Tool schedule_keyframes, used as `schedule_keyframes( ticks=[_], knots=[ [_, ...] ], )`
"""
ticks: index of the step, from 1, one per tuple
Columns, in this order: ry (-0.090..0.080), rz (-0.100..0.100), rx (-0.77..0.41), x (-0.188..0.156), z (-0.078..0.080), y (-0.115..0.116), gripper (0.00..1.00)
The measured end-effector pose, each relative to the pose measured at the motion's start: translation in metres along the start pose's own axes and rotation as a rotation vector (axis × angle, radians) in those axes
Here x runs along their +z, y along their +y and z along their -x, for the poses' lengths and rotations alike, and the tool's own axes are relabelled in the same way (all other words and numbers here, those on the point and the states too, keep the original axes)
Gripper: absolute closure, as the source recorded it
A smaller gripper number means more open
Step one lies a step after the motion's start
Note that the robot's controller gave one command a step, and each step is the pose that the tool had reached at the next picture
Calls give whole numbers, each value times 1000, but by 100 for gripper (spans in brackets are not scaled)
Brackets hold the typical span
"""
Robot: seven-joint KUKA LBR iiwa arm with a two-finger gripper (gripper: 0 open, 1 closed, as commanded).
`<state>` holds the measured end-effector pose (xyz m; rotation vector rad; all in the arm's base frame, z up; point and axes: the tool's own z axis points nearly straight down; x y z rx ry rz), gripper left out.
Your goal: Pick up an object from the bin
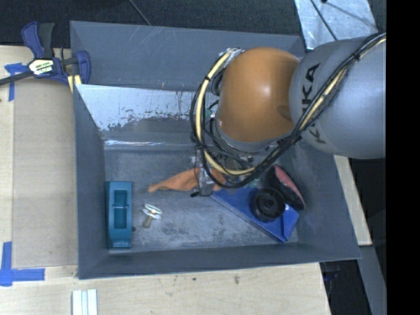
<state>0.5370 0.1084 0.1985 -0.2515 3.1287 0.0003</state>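
The gripper [205, 181] hangs at the right end of the orange carrot-shaped toy [172, 184]. I cannot tell how far open it is. A grasp so near that end could let the toy slip free.

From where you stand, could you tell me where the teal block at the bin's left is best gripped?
Probably across its long sides at mid-length, from straight above: the teal block lies flat, its long sides parallel, the silver bolt beside it apart.

One camera high over the grey bin [88, 176], tilted slightly sideways (arm [348, 97] from the right).
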Motion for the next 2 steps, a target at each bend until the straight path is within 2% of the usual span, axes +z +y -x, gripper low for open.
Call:
schedule_keyframes(
  ticks=[1,2],
  knots=[
    [0,0,0,0,0,0,100],
    [-1,0,36,-112,8,-4,100]
  ],
)
